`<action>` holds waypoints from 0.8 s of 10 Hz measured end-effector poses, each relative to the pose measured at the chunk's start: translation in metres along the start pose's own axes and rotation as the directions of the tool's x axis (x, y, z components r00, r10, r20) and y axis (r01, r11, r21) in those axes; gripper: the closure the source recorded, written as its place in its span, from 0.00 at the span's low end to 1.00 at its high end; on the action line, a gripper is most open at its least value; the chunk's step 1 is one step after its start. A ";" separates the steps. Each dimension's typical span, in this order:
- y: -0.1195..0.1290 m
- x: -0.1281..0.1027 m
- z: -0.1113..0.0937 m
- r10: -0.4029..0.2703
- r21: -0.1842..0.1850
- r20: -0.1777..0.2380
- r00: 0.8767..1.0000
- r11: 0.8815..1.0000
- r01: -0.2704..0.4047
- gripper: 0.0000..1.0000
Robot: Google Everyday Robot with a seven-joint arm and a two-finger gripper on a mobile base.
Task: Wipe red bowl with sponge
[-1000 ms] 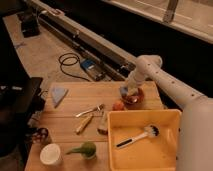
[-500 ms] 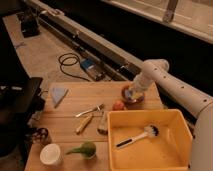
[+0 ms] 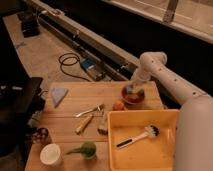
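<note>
The gripper (image 3: 133, 90) hangs above the red bowl (image 3: 133, 98), its fingers pressed together on the sponge (image 3: 132, 91), which shows as a small blue patch in the bowl's middle; the view is dim there, so the grip itself is hard to make out. The bowl sits on the wooden table (image 3: 70, 107) directly under the gripper. Just to the gripper's left and a little nearer the camera lies a small orange ball (image 3: 118, 105). In front of the gripper is a yellow tub (image 3: 115, 140) with a white brush (image 3: 140, 135) lying in it. Farther left are a light-blue cloth (image 3: 58, 95), a white cup (image 3: 50, 154) and a green object (image 3: 85, 148).
</note>
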State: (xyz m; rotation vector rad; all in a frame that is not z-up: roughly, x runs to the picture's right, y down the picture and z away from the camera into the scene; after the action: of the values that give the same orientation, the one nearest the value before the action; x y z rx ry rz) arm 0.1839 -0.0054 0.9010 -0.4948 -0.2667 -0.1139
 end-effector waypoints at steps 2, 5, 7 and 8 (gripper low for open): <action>-0.006 -0.021 0.012 -0.034 -0.011 0.025 0.999 0.999 0.034 1.00; 0.003 -0.034 0.019 -0.055 -0.014 0.049 0.997 0.998 0.056 1.00; 0.024 -0.025 0.014 -0.018 -0.011 0.048 0.999 1.000 0.018 1.00; 0.036 -0.015 0.008 0.014 -0.004 0.042 0.999 1.000 -0.014 1.00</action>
State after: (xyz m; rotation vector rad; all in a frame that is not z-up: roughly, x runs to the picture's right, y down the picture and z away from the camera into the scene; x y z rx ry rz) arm 0.1742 0.0303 0.8878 -0.5036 -0.3044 -0.0902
